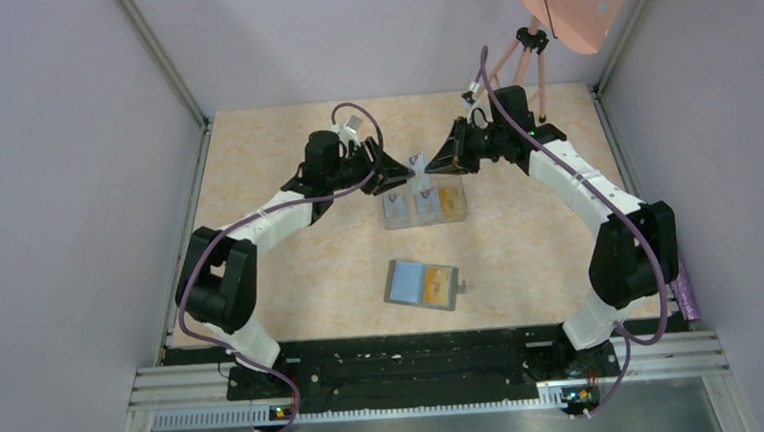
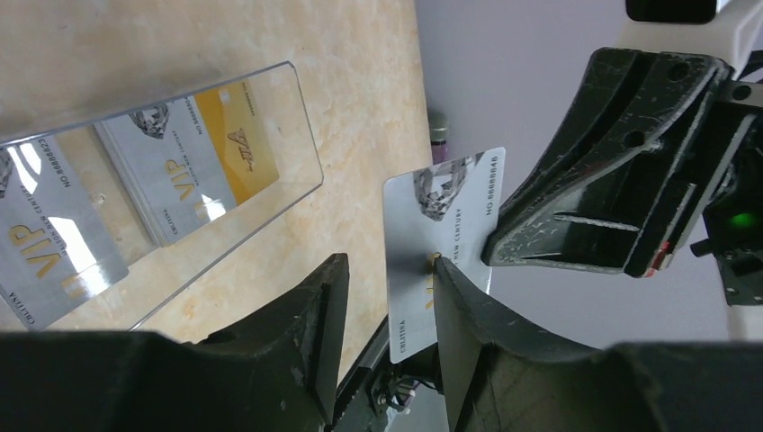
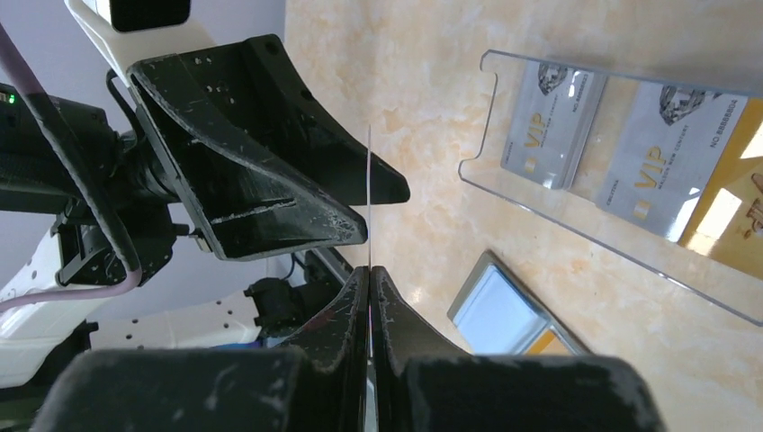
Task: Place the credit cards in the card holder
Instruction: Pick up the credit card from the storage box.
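Handover check, right gripper [image 3: 370,270]: jaws closed flat on the grey card [image 2: 447,211], which shows edge-on between them in the right wrist view. The pinch takes one edge of the card and the rest sticks out free.

Check on left gripper [image 2: 389,263]: jaws partly open, gripping nothing. One finger [image 2: 468,306] touches the card's face. The other stands off it with a visible gap. The card therefore hangs on the right pinch alone, in the air above the clear box [image 1: 424,205].

The card holder [image 1: 422,284] lies open on the surface [image 1: 531,252], blue lining up, well apart from both grippers and nearer the arm bases. An orange card [image 1: 441,280] sits on its right half. More credit cards, two grey and one orange, lie in the clear box.

Step in hand, as I judge it: handover to the left arm, then carry to the holder.
- Close both left fingers on the card before the right gripper lets go.
- Part the arms along the card's plane, so it does not twist in the pinch.
- Lead with the free edge into a slot.
- Nothing pins the holder, so it may slide.

Hard to make out:
- How deep the right pinch goes.
- The slot mouths, in any view.
- Whether the orange card is in a slot or lying on top.
- In the top view, most of the held card, which the grippers mask.
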